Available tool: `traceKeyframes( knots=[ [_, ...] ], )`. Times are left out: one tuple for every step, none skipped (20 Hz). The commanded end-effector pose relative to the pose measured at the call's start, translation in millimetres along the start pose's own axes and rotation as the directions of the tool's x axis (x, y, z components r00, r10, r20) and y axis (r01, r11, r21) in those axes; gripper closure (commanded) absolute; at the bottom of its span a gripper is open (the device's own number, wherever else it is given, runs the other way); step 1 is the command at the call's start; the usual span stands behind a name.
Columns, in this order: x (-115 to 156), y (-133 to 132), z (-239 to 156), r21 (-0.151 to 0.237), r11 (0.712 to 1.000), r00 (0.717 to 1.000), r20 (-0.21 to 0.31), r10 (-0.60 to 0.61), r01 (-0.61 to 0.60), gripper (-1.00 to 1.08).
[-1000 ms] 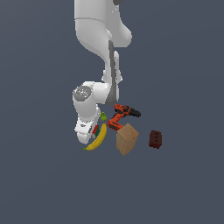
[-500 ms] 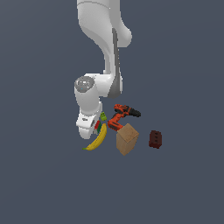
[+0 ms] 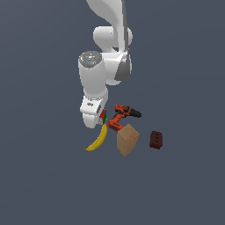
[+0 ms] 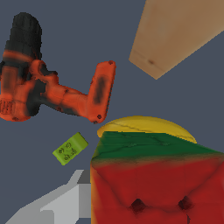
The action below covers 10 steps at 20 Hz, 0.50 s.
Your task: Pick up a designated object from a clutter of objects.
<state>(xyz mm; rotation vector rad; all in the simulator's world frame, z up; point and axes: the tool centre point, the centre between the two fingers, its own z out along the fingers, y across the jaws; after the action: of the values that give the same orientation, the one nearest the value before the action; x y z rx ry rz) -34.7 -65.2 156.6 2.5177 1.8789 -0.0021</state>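
Pinching the small red-and-green gridded puzzle cube [image 4: 153, 179] in my pincer [image 3: 100, 117], I hold it just above the curved yellow banana [image 3: 99, 139], clear of the orange-black power drill [image 4: 48, 87] & tan wooden block [image 3: 128, 139], w/ the tiny green brick [image 4: 70, 148] below, so nothing snags.

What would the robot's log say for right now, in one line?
phase: lifting | end effector: shut on red-green puzzle cube | yellow banana: on floor | orange-black power drill: untouched

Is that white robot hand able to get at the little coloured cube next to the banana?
Probably yes. The gripper is already right at the puzzle cube, which fills the wrist view with a finger against its side. The banana lies just beyond, not between them.
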Motion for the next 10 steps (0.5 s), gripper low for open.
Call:
traceKeyframes(
  knots=[
    [7.8, -6.2, -25.9, -0.002, 1.0, 1.0, 0.0, 0.0, 0.0, 1.08],
    [11.1, -8.8, -36.3, -0.002, 1.0, 1.0, 0.001, 0.0, 0.0, 1.08],
    [14.4, -11.4, -46.9, -0.002, 1.0, 1.0, 0.001, 0.0, 0.0, 1.08],
    [17.6, -14.0, -57.5, -0.002, 1.0, 1.0, 0.001, 0.0, 0.0, 1.08],
    [21.0, -16.6, -67.9, -0.002, 1.0, 1.0, 0.001, 0.0, 0.0, 1.08],
    [24.2, -19.1, -78.2, -0.002, 1.0, 1.0, 0.001, 0.0, 0.0, 1.08],
    [27.4, -21.5, -88.4, -0.002, 1.0, 1.0, 0.001, 0.0, 0.0, 1.08],
    [30.6, -24.0, -98.5, -0.002, 1.0, 1.0, 0.001, 0.0, 0.0, 1.08],
    [33.7, -26.3, -108.6, -0.002, 1.0, 1.0, 0.001, 0.0, 0.0, 1.08],
    [36.9, -28.7, -118.6, -0.002, 1.0, 1.0, 0.001, 0.0, 0.0, 1.08]
  ],
)
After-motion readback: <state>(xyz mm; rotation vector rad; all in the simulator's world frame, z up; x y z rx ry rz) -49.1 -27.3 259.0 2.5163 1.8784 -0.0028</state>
